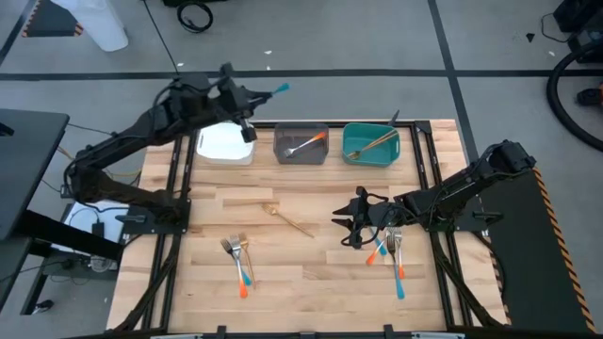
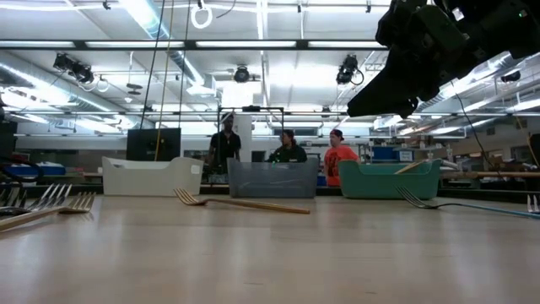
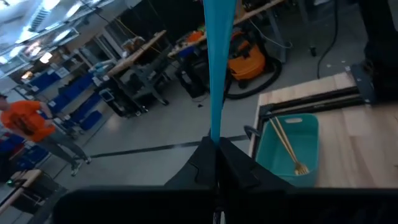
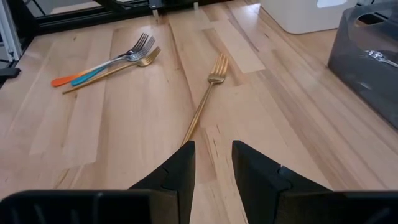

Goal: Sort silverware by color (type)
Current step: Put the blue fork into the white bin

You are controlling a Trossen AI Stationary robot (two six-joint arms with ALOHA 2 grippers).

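Forks — two clusters at lower frame: left cluster (image 1: 237, 259), right cluster (image 1: 391, 252). Right gripper (image 1: 352, 226) — fingers spread — hovers beside the right cluster. Gold fork (image 1: 292, 222) lies at centre. Left gripper (image 1: 256, 97), upper left, pinches a blue-handled utensil (image 1: 279, 89) above the white bin (image 1: 224, 144).

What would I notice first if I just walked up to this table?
The left end effector, raised over the white bin at the back, pinching a blue-handled utensil. Beside it stand a grey bin and a teal bin. A gold fork lies alone mid-table, near the open right end effector.
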